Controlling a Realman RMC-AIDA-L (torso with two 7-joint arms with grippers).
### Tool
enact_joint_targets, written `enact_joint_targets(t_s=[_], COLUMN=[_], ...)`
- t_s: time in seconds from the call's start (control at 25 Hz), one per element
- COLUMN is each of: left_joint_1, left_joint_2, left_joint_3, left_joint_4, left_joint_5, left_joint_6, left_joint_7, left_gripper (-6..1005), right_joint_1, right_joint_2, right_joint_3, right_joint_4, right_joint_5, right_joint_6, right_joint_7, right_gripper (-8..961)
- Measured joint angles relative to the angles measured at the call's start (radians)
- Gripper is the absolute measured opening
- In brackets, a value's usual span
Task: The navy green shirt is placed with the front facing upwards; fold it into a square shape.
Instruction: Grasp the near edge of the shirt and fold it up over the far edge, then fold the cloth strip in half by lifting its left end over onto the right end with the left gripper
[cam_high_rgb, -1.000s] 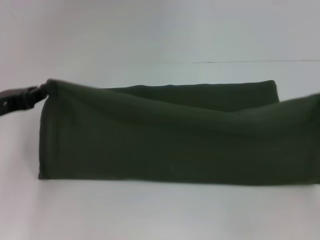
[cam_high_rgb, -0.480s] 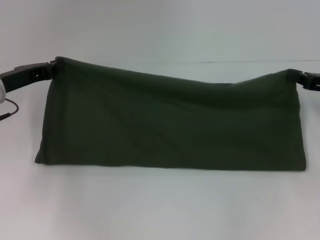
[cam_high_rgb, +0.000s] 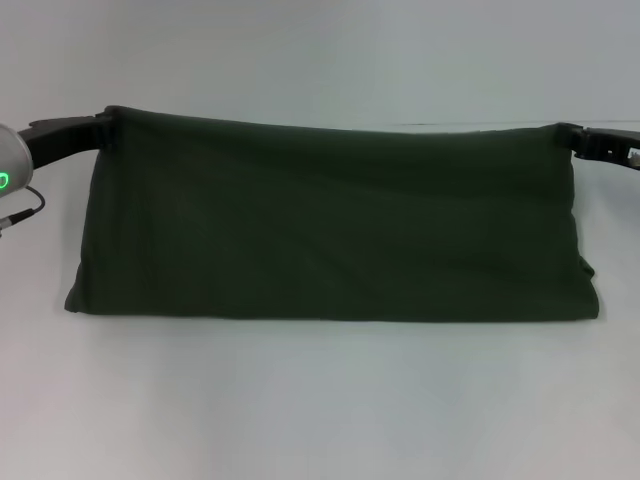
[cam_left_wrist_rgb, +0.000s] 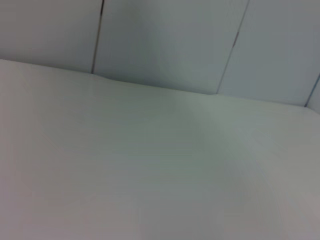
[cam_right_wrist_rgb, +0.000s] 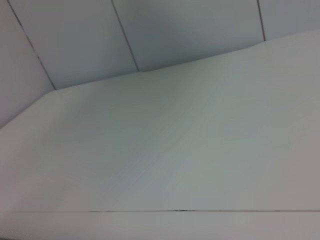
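We seem to be in a plain lab or test room, with a bare white counter (cam_high_rgb: 320, 410) against pale seamed wall panels (cam_left_wrist_rgb: 165, 40).

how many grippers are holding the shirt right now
2. The left gripper pinches the navy green shirt at its far left corner, and the right gripper pinches its far right corner. Neither wrist view shows them.
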Motion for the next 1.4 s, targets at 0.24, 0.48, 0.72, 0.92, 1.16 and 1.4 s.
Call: enact_joint_targets(t_s=[0.24, 0.48, 0.72, 0.92, 1.16, 1.4], left_joint_1=[-0.007, -0.015, -0.020, -0.021, -0.013, 0.018], left_joint_2=[-0.003, -0.002, -0.013, -0.021, -0.036, -0.037], left_joint_3=[0.021, 0.031, 0.034, 0.034, 0.030, 0.034], left_joint_4=[-0.017, -0.027, -0.031, -0.031, -0.028, 0.016], left_joint_5=[-0.013, -0.013, -0.013, -0.018, -0.046, -0.058], left_joint_6=[-0.040, -0.057, -0.087, -0.134, -0.225, -0.146], left_joint_7=[0.013, 0.013, 0.013, 0.004, -0.002, -0.025], left_gripper=[17, 17, 84, 141, 229, 436], right_joint_1=[0.005, 0.011, 0.018, 0.024, 0.028, 0.008], right_joint_2=[0.004, 0.006, 0.013, 0.020, 0.030, 0.024], right_joint_3=[-0.004, -0.004, -0.009, -0.046, -0.051, -0.056], right_joint_4=[0.015, 0.024, 0.039, 0.042, 0.029, -0.009], right_joint_5=[0.011, 0.011, 0.011, 0.011, 0.011, 0.011], right_joint_6=[0.034, 0.048, 0.095, 0.134, 0.191, 0.082], right_joint_7=[-0.020, -0.029, -0.034, -0.044, -0.033, 0.008], right_gripper=[145, 161, 176, 189, 205, 443])
